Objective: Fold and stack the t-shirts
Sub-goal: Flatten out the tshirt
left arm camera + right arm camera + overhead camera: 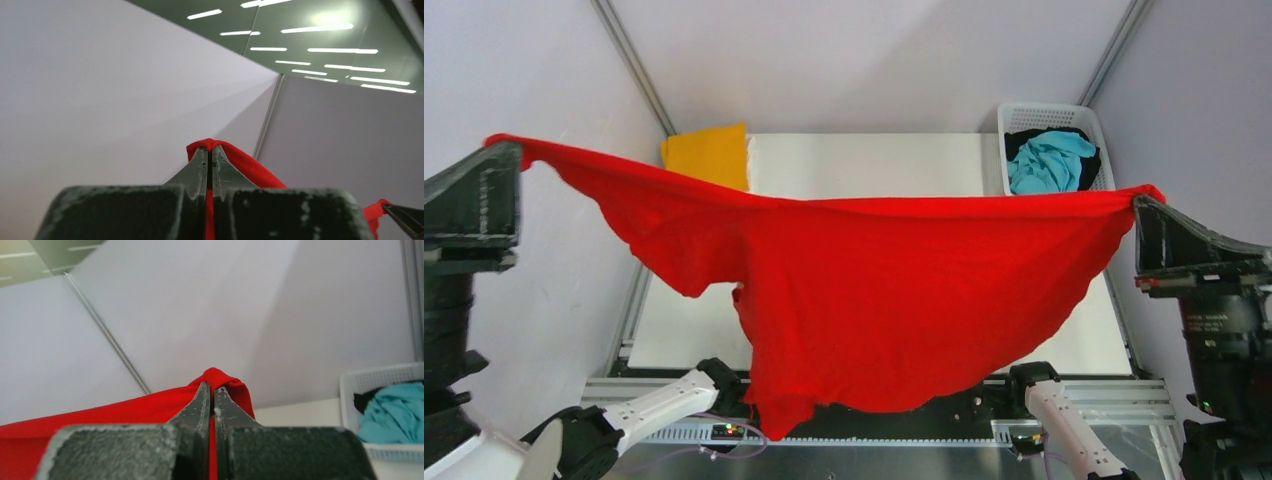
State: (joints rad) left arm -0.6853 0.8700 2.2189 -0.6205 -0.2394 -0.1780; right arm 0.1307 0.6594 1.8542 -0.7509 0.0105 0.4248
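A bright red t-shirt (894, 290) hangs spread in the air above the table, stretched between both arms. My left gripper (509, 150) is shut on its left corner, high at the left wall. My right gripper (1142, 200) is shut on its right corner. In the left wrist view the left gripper (210, 150) pinches red cloth (240, 160) between closed fingers. In the right wrist view the right gripper (212, 387) does the same with the red t-shirt (125, 410). A folded orange-yellow t-shirt (709, 155) lies at the table's far left. Turquoise (1049, 160) and black t-shirts sit in the basket.
A white lattice basket (1014, 118) stands at the far right corner of the white table (874, 165), also seen in the right wrist view as the basket (380, 377). White enclosure walls rise on both sides. The arm bases sit at the near edge.
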